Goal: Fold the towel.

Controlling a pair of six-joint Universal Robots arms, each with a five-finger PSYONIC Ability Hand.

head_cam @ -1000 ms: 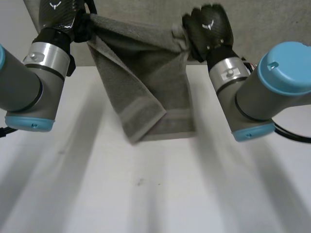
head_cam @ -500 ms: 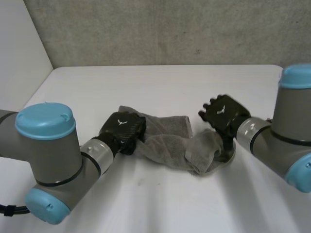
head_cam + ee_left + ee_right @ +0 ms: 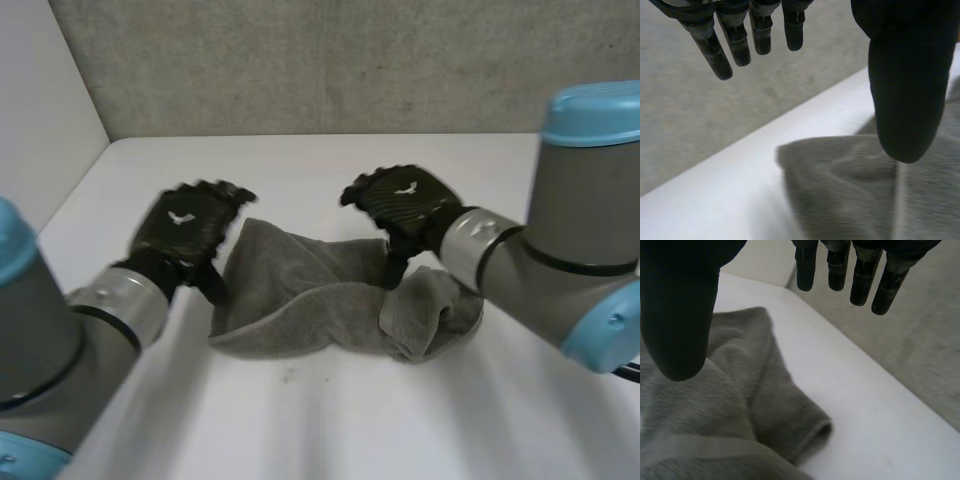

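Note:
A grey towel (image 3: pixel 320 300) lies crumpled in a loose heap on the white table (image 3: pixel 300 170), with a bunched fold at its right end. My left hand (image 3: pixel 185 228) hovers just off the towel's left edge, open, nothing between its straight fingers (image 3: pixel 735 42) and thumb (image 3: pixel 907 90). The towel (image 3: pixel 850 190) lies below that hand. My right hand (image 3: pixel 400 205) hangs above the towel's right part, also open and empty; its fingers (image 3: pixel 860 275) and thumb (image 3: pixel 677 310) stand apart over the towel (image 3: pixel 715 410).
A grey wall (image 3: pixel 330 60) runs behind the table's far edge. A pale wall (image 3: pixel 40 130) stands at the left. Bare table surface lies in front of the towel and beyond it.
A second ago both hands held the towel up by its top corners. They brought it down to the table, let go and opened; the towel now lies in a heap and both hands have lifted off.

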